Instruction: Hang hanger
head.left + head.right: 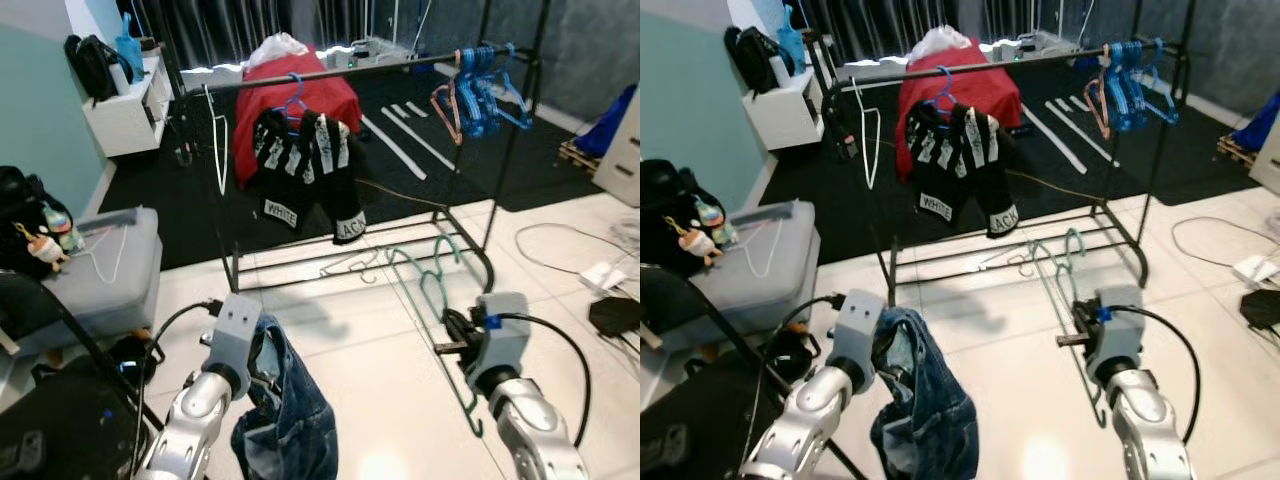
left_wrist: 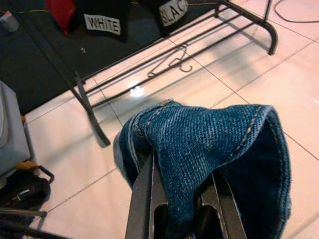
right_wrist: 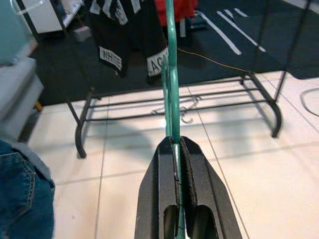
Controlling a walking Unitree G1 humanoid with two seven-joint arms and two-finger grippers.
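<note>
Room: white tiled floor [image 1: 400,400] in the lower frame, dark carpet beyond.
Green hanger [image 1: 430,290]: lower right of centre in the head views, held upright, its hook toward the rack.
Right pincer [image 3: 177,149]: fingers pressed together, pinching the green hanger's wire.
Left pincer [image 2: 174,184]: lower left, clamped on blue jeans [image 1: 290,410] that drape over its fingers.
Clothes rack [image 1: 350,68]: upper centre, carrying a black-and-white garment [image 1: 310,170] and blue hangers [image 1: 485,90] at its right end.

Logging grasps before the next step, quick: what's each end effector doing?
Left end effector: closed on the denim jeans.
Right end effector: closed on the green hanger.
</note>
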